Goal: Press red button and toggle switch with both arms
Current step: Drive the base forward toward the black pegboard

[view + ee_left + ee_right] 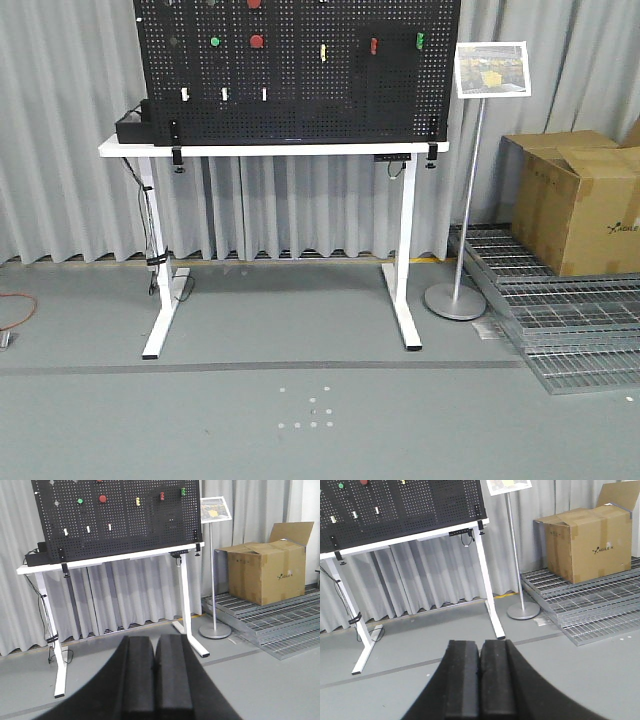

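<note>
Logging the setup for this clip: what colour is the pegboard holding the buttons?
The pegboard is black, dotted with small holes; the exterior front-facing view shows it best.

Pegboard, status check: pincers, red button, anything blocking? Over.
Left pincer shut, right pincer shut, both empty. Red button on pegboard untouched, out of reach. Sign stand, cardboard box off right, clear of path.

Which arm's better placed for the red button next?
Left, probably: its wrist view shows the red button in frame; the right wrist view catches it only at the top-left edge. Both are far from the pegboard.
</note>
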